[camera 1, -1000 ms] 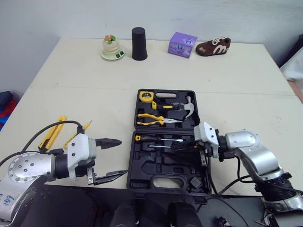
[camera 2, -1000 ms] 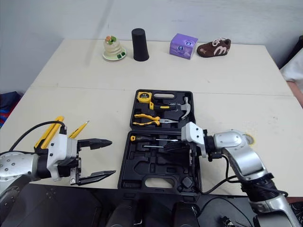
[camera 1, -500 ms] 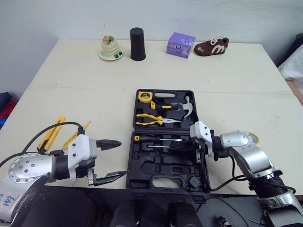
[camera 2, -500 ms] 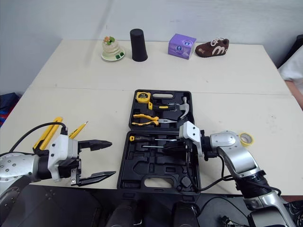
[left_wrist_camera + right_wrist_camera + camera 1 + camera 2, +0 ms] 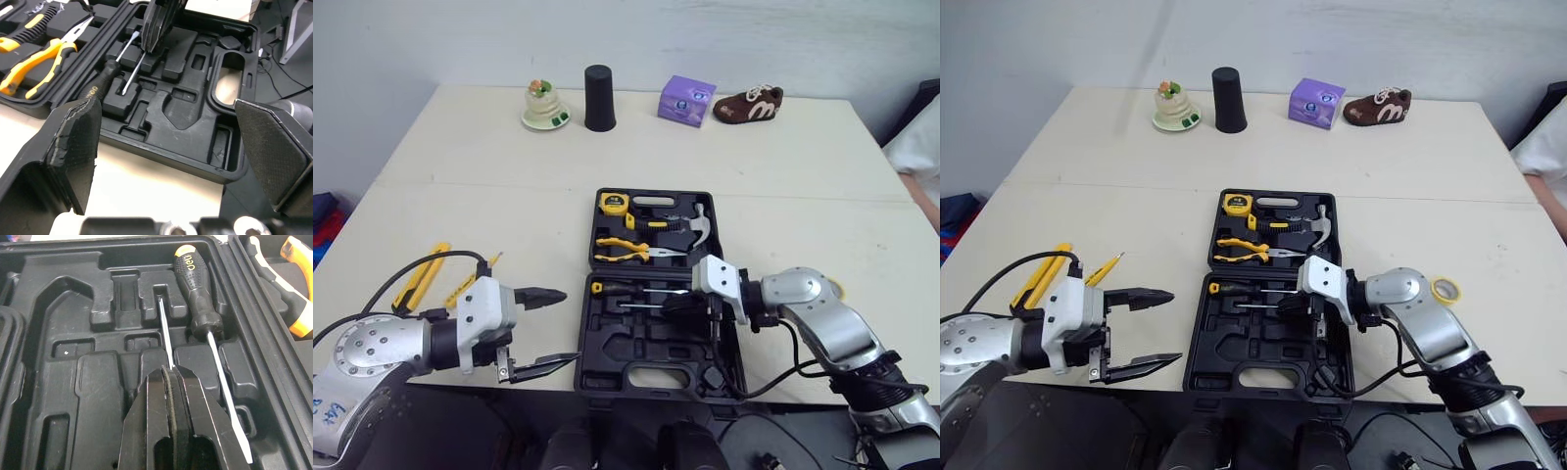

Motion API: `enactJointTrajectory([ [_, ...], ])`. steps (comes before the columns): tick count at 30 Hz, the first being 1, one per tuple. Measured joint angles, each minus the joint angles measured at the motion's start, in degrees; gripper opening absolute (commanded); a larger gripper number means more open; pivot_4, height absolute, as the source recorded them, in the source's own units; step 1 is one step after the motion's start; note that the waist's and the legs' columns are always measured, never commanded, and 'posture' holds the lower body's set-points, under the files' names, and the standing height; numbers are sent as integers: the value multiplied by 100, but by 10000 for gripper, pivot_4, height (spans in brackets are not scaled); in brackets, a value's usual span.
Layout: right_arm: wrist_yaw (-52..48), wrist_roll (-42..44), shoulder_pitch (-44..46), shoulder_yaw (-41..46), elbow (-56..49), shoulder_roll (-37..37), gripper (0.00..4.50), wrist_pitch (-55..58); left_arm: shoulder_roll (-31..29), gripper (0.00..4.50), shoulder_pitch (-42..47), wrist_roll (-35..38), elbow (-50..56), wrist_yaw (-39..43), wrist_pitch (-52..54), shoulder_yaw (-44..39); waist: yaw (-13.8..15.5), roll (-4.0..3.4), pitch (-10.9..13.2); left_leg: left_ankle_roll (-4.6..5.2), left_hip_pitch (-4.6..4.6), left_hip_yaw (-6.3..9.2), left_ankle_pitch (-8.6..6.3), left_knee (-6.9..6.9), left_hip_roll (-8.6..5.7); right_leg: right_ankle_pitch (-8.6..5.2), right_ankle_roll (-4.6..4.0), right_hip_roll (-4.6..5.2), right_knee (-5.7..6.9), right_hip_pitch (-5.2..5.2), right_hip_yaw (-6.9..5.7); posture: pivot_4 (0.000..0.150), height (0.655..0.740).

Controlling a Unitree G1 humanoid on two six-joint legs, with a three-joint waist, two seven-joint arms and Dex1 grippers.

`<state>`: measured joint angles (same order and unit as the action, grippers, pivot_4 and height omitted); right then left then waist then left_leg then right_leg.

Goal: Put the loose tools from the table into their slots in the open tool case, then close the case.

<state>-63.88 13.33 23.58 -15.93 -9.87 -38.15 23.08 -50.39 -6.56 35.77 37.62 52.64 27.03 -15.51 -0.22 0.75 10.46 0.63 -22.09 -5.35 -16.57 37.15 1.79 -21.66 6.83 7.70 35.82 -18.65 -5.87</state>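
Right gripper: black fingers pinched together on nothing, right over a slim steel-shafted screwdriver. Its handle is hidden beneath them and the bare shaft sticks out ahead.
Slim screwdriver: in the near half of the open black plastic tool case. The shaft runs along a moulded groove, just beside the black-handled screwdriver with a yellow cap that lies in its own slot. Whether the slim one is fully seated cannot be told.
Left gripper: fingers spread wide and holding nothing, just off the case's left side at the front of the beige table.
Far half of the case: a yellow tape measure, a silver-headed hammer and yellow-handled pliers sit in their slots.
Loose tools: a yellow utility knife and a thin yellow pen-shaped tool lie side by side on the table, well left of the case. A small yellow tape ring lies to its right.
Case lid: open, lying flat.
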Motion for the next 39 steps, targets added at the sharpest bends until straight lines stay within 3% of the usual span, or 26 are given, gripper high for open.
enactJointTrajectory([
  [5, -79, 605, -440, 504, 72, 193, 547, -79, 4, 45000, 52, -22, -30, -16, -9, -3, 5, -7, 5, 4, -14, 1, -3, -5, -1, 0, 0, -4, -15, -3, -4, 1500, 7400],
  [8, 244, 1359, -432, 1713, 196, 306, 547, 67, 141, 45000, 208, -169, -324, -278, -48, -61, 11, -39, 25, 20, -23, -3, -1, 4, -15, 3, 5, -8, -6, -11, -4, 1500, 7400],
  [11, 48, 1566, -460, 2488, 265, -236, 9903, -150, 313, 45000, 390, -215, -577, -532, -63, -243, 25, -35, 23, 23, -22, 2, -5, 0, -9, 3, 5, -5, -12, -6, -7, 1500, 7400],
  [15, 98, 1500, -881, 3240, 786, -482, 29917, -667, 331, 45000, 392, -579, -1303, -868, -286, -750, 15, -36, 24, 21, -22, -6, -4, -5, -6, 3, 5, -14, -5, -6, -12, 1500, 7400],
  [18, 356, 1089, -1143, 3917, 1542, -704, 44340, -1692, 266, 45000, 294, -1151, -2195, -1126, -692, -1207, -4, -40, 27, 27, -19, -38, -7, -4, -11, 3, 6, -19, 2, -22, -24, 1500, 7400],
  [23, 582, 681, -1541, 4638, 2794, -1040, 44801, -3111, 242, 45000, 246, -1728, -3559, -1393, -1427, -1725, -8, -29, 33, 39, -12, -57, -15, -3, -10, 4, 9, -5, -11, -27, -20, 1500, 7400],
  [28, 1524, 328, -2310, 5643, 4818, -1488, 44801, -4345, 195, 45000, 223, -2014, -5364, -2049, -2335, -2658, 9, -16, 41, 32, -24, -68, -25, -17, -9, 2, 6, 29, 1, -67, -14, 1500, 7400],
  [35, 2295, 316, -2915, 6143, 6342, -1568, 44801, -5121, 53, 45000, -359, -2265, -6585, -2922, -2787, -3388, -226, -7, 45, 31, 2, -103, -24, -42, -6, 4, 11, 40, 14, -75, -1, 1500, 7400],
  [39, 2598, 320, -2947, 6137, 6673, -1560, 44801, -5240, 216, 45000, -488, -2229, -6780, -2951, -2846, -3447, -294, -1, 46, 28, 4, -114, -17, -42, -6, 5, 12, 51, 25, -83, -2, 1500, 7400],
])
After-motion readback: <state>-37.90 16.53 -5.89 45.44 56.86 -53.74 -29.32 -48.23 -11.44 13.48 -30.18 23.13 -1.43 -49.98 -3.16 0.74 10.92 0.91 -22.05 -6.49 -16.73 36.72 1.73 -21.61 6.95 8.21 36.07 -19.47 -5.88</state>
